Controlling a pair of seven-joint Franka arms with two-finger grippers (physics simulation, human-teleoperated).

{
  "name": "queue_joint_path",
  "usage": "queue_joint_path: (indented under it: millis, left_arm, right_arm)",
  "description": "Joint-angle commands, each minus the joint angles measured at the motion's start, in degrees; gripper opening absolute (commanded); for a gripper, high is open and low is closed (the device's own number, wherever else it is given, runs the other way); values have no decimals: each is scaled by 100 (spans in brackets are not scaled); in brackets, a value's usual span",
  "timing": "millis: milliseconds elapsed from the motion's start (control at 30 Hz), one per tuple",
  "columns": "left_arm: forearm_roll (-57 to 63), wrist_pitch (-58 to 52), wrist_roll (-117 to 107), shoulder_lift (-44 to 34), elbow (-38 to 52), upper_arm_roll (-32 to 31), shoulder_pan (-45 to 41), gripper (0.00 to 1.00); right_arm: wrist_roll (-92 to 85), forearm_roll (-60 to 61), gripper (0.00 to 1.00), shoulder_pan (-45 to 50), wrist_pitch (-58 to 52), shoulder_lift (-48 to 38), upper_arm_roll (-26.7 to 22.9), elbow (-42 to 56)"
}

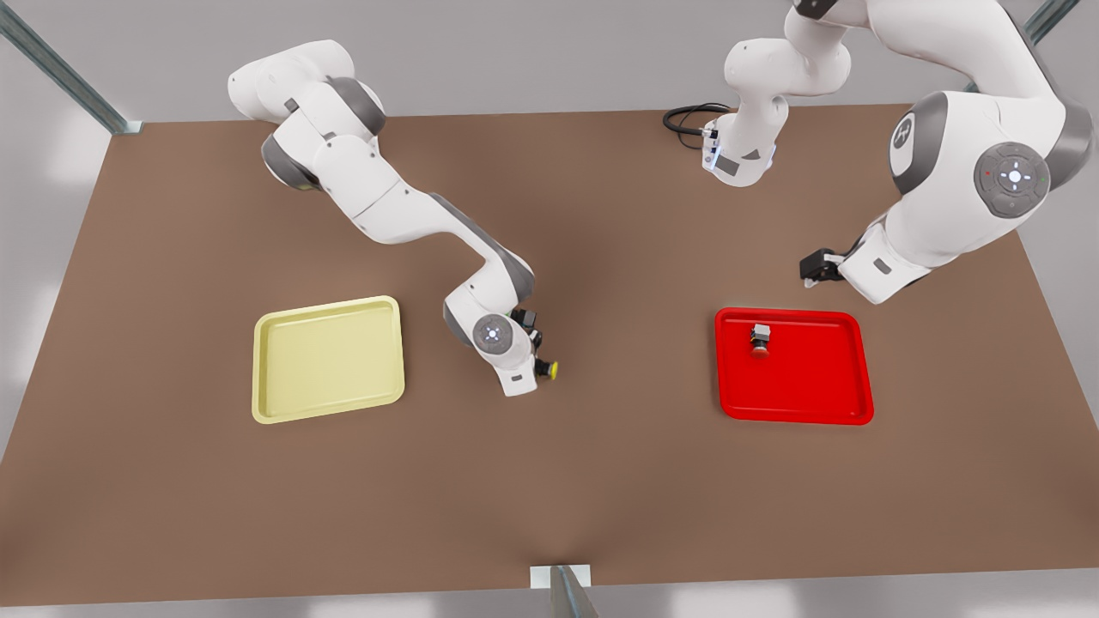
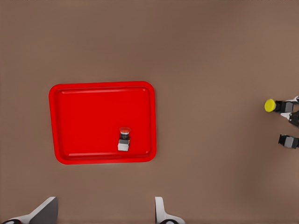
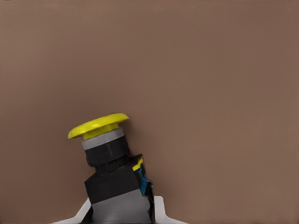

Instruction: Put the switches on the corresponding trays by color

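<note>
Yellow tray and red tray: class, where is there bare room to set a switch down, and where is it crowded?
The yellow tray is bare throughout. The red tray is free except near its red switch. Crowded: between the trays, where the right gripper holds the yellow switch.

Brown table (image 1: 549,481) | your yellow tray (image 1: 328,359) lies on it beside the right gripper (image 1: 543,356) | red tray (image 1: 794,367) near the left gripper (image 1: 811,268)
</note>
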Motion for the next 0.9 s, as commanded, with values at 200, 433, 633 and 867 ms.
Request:
queue_joint_path:
  millis: [200,433,633,867]
  left_arm:
    - [6,0,-44,8,18,-9,0,100]
    - [6,0,-53,8,18,-9,0,100]
    - [6,0,-88,8,18,-9,0,100]
    - [6,0,-132,35,26,-9,0,100]
  right_arm:
    - [78,47,55,-193,-282,-422,18,-44]
    - [-871,724,56,-2065,-1,-5765,62,-5844]
    - [-1012,346,59,-3480,201,-4958,-290,-5730]
    - [-898,311,100,-3665,702,-4430,-325,-5695]
